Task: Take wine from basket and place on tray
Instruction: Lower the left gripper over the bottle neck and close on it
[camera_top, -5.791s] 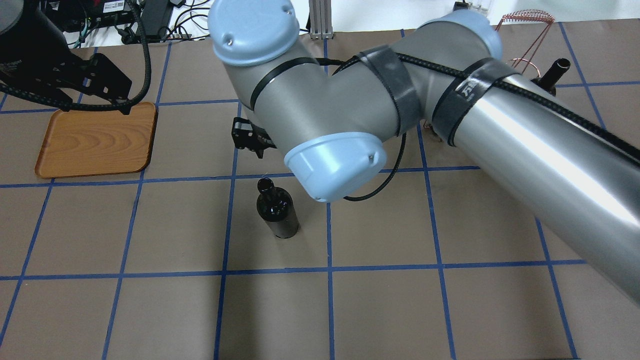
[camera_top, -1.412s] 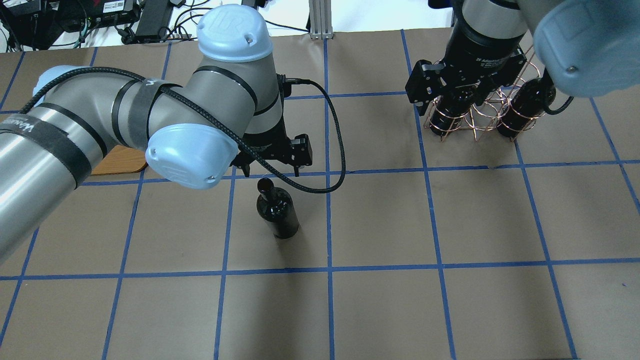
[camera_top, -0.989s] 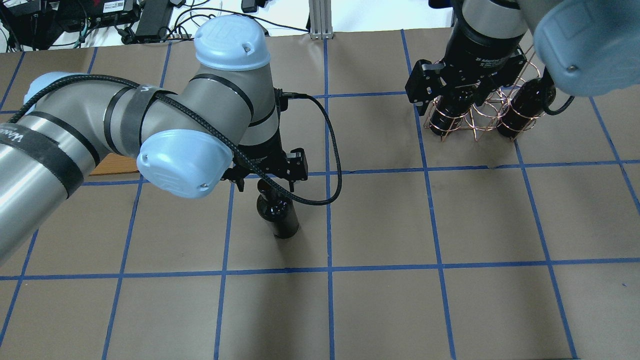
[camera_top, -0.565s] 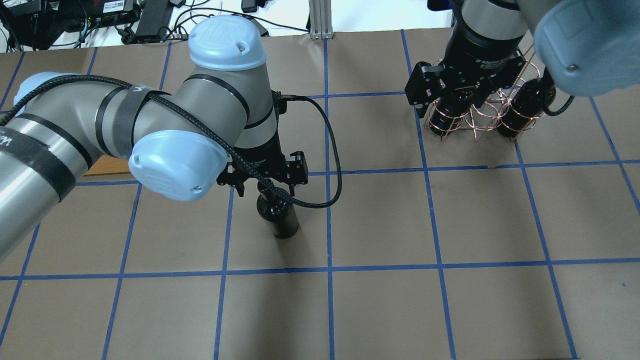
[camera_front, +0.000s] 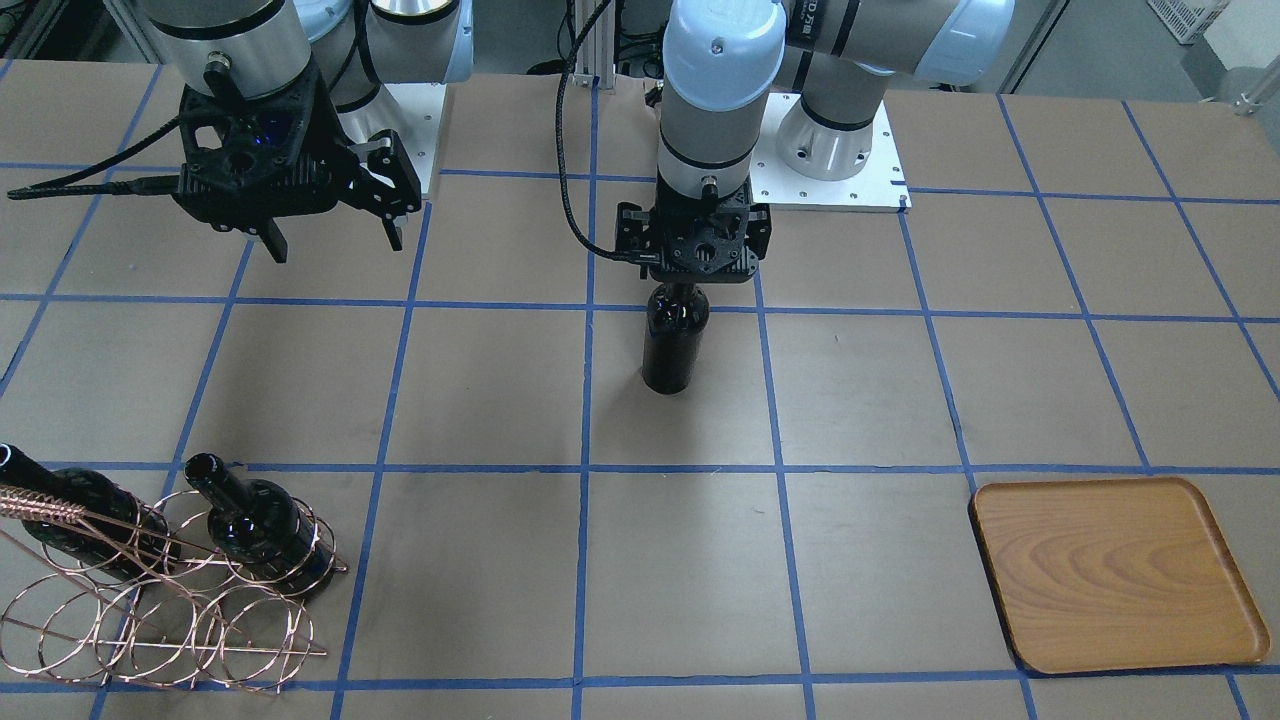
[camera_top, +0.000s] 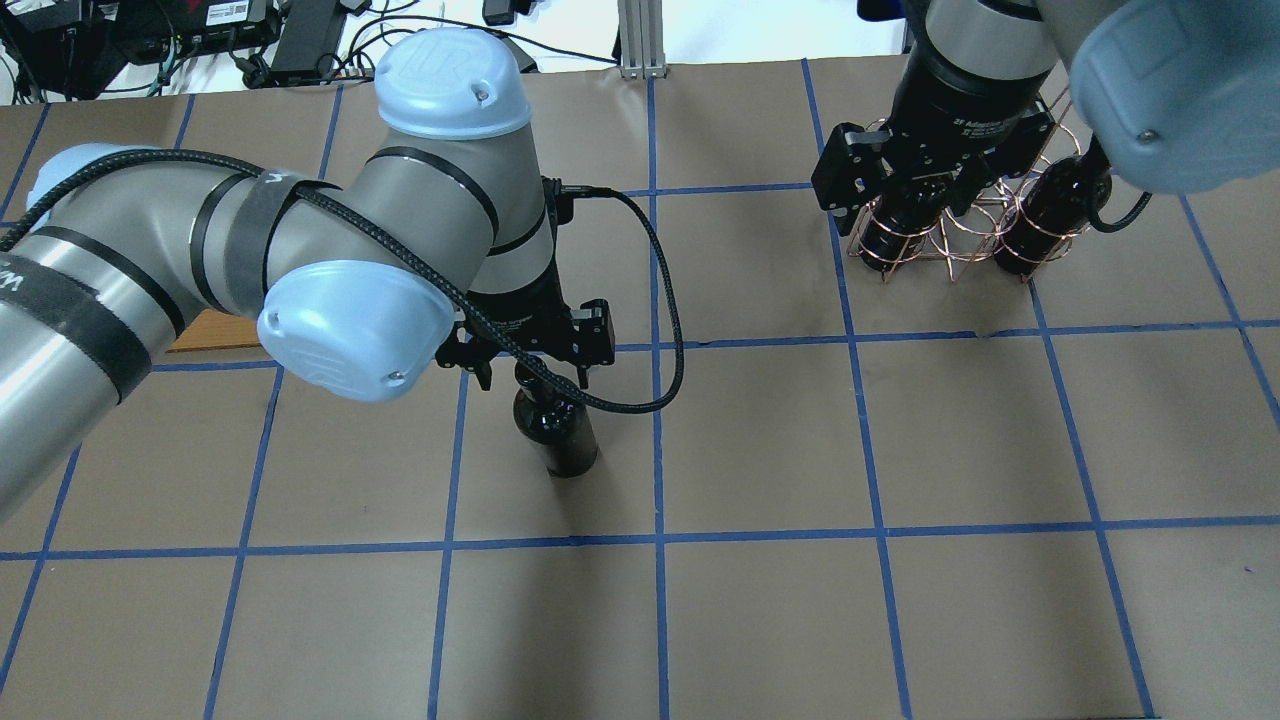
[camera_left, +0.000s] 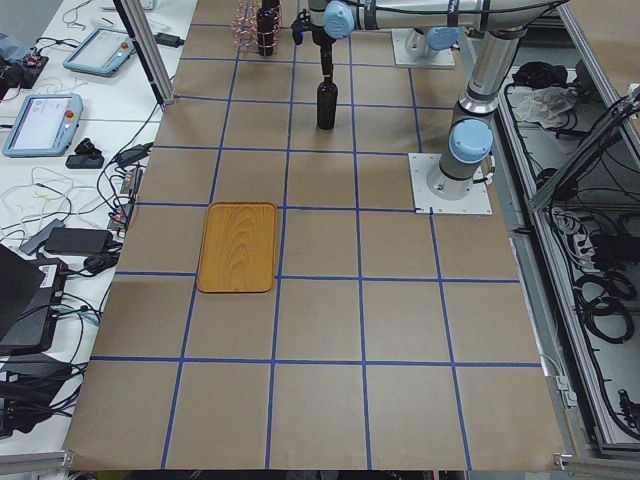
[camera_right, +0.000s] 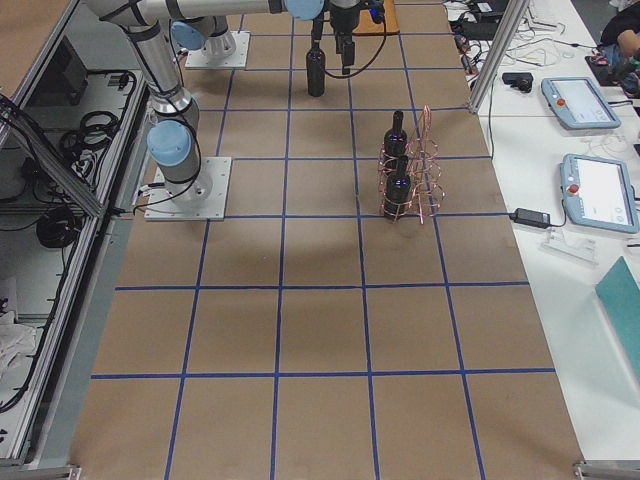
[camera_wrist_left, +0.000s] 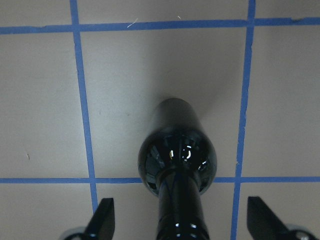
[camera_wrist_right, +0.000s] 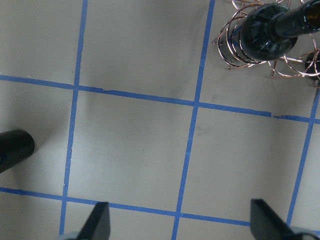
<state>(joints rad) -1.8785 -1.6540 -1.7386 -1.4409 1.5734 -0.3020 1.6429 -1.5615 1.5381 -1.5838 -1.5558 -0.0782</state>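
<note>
Fingers (camera_wrist_left: 106, 219) on left wide apart astride wine (camera_wrist_left: 177, 160) neck, seemingly clear

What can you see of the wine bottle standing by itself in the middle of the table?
The wine bottle is glossy black glass, unlabelled, with a cylindrical body, rounded shoulders and a narrow neck. It stands upright on the brown-papered table. Its neck sits inside the open left gripper, with a clear gap on both sides, so nothing but the table touches it.
</note>
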